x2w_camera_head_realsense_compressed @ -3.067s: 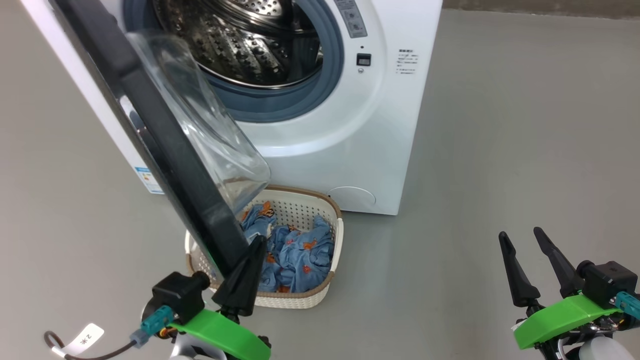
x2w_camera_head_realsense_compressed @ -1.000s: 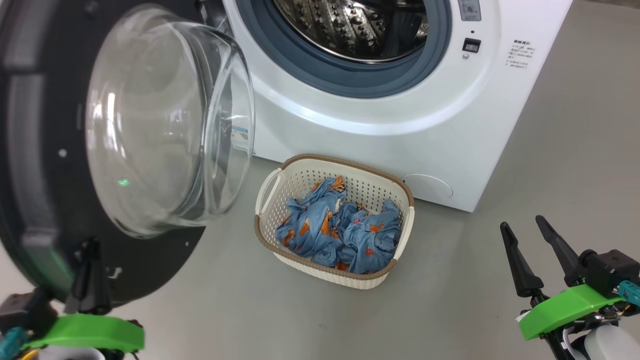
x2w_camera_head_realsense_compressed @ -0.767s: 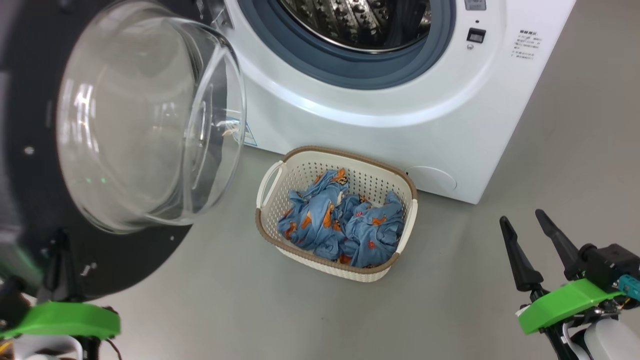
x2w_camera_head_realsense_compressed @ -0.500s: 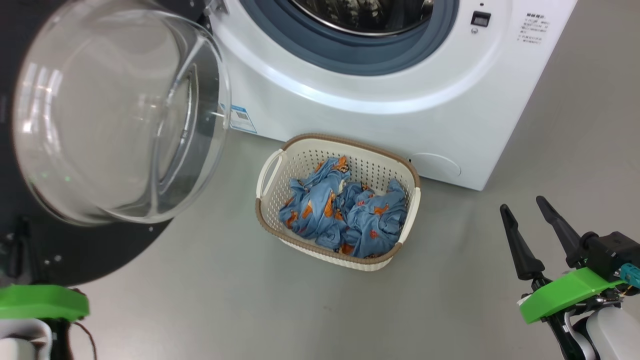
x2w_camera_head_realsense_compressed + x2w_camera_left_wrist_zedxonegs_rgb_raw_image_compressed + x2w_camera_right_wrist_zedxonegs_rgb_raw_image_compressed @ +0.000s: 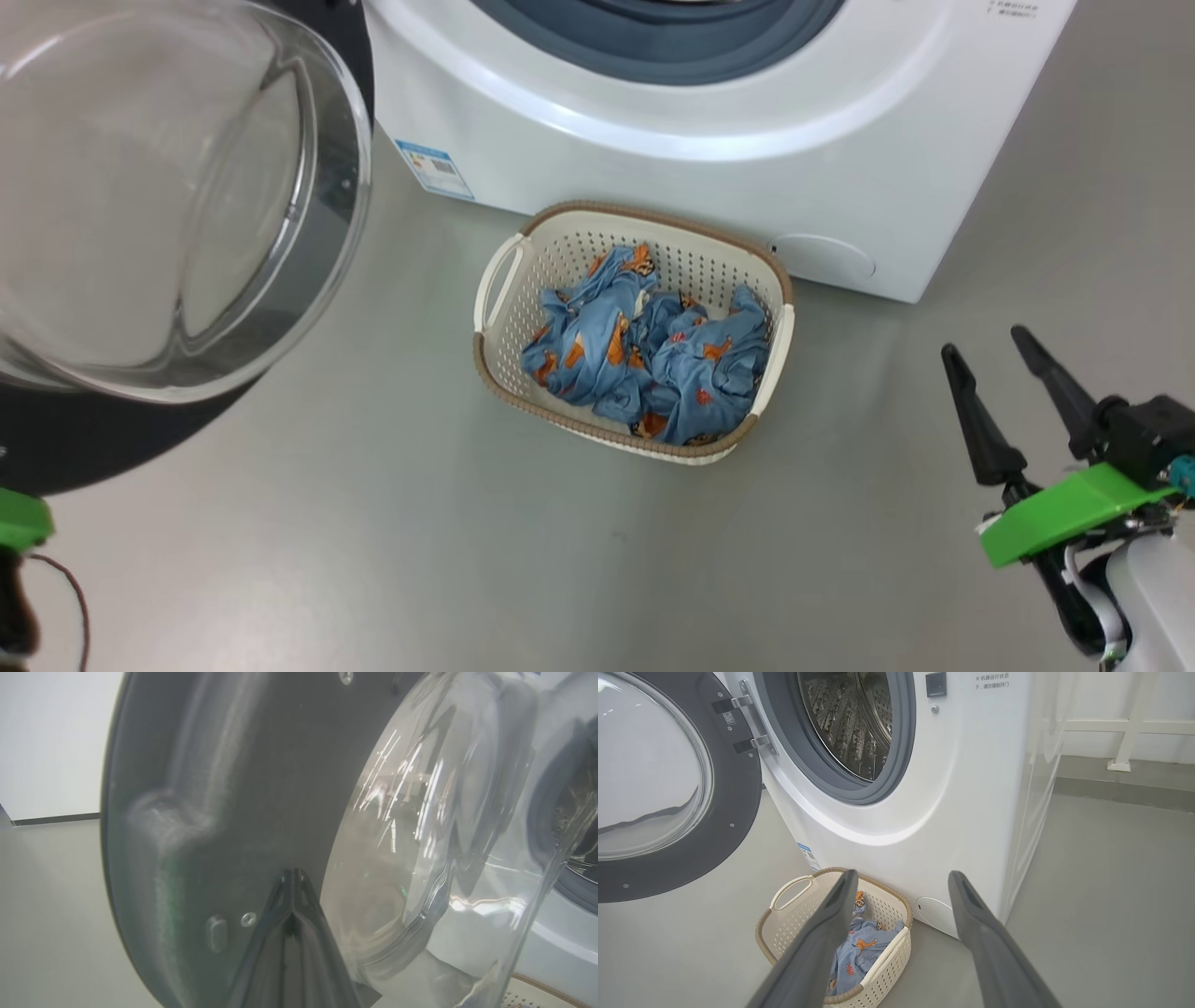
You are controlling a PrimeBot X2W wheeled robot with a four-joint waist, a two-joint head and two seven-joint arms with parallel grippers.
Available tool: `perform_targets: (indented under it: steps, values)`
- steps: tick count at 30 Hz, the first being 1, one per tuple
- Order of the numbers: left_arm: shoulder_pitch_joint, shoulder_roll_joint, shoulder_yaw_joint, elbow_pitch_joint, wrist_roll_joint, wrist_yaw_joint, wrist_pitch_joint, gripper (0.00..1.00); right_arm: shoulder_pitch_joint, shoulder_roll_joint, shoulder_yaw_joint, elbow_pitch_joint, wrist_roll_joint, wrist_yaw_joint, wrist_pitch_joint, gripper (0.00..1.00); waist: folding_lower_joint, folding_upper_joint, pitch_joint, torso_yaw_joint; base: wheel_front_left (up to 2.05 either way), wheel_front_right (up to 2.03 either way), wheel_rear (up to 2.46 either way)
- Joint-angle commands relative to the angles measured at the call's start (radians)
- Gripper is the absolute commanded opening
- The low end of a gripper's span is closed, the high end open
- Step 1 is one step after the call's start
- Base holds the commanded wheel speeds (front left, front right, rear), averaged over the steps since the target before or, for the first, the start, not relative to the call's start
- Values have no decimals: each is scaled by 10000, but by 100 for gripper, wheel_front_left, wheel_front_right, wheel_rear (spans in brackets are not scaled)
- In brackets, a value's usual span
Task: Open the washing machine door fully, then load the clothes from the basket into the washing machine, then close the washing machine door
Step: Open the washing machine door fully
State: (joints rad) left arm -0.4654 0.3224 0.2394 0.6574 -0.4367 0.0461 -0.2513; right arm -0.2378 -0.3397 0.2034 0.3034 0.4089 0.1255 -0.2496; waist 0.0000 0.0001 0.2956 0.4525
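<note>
The left gripper [image 5: 292, 879] has its fingers pressed flat together with nothing between them. In the left wrist view they stand in front of the dark inner face of the door [image 5: 224, 788], just beside its glass bowl. Whether the tips touch the door cannot be told. In the head view its green mount sits at the lower left edge, with the fingers cut off.

The right gripper [image 5: 986, 343] is spread wide and empty over the floor [image 5: 373, 523], well to the right of the basket [image 5: 574, 252]. In the right wrist view one of its fingers [image 5: 822, 933] crosses the basket and hides part of the clothes [image 5: 653, 359].

The door hangs swung out at the washer's [image 5: 700, 168] left side. In the head view it is cut by the top and left edges.

The head view also cuts off the washer's top, leaving the lower arc of the gasket [image 5: 653, 37]. The right wrist view shows the steel drum [image 5: 850, 718], which is dim inside.

The basket sits on the floor just in front of the washer, with the clothes bunched inside it and covering its bottom.
</note>
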Motion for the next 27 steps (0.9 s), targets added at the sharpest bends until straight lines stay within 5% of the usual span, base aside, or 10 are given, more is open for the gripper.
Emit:
perform_targets:
  steps: [1, 27]
  values:
    - [-450, 777, 581, -54, 143, -27, -103, 0, -265, -162, 217, -209, -200, 52, -122, 100, 0, -1, 234, 36, 0, 0, 0]
    - [-2794, 1289, 3049, 2352, 1778, -774, -104, 0, -1476, -754, 503, -104, -374, 52, -122, 100, 0, -1, 1858, -89, 0, 0, 0]
